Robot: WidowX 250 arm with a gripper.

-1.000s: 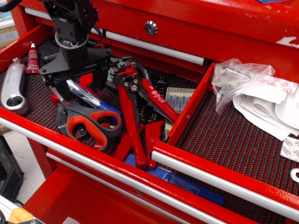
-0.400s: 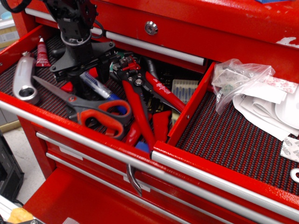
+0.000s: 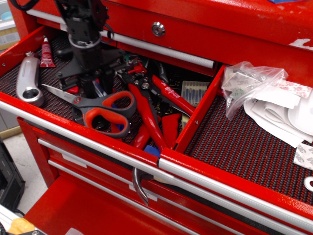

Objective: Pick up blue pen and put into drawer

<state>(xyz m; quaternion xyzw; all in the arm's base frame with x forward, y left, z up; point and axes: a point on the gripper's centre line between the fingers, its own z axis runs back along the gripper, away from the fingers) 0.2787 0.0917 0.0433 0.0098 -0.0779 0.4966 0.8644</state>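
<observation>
Red tool chest [image 3: 254, 29] fills the view; its target drawer [image 3: 244, 147] holds the scissors [image 3: 100, 110]. Behind them the gripper [image 3: 90, 81] descends; closure unclear, blue pen [image 3: 98, 88] barely visible. Grasp comes next.

The arm [image 3: 80, 19] is matte black, built of blocky angular plates, with a round grey collar midway down. A thin black cable loops off at 3 o'clock. Its claw [image 3: 90, 78] is black too, with wide flat brackets spreading sideways
</observation>
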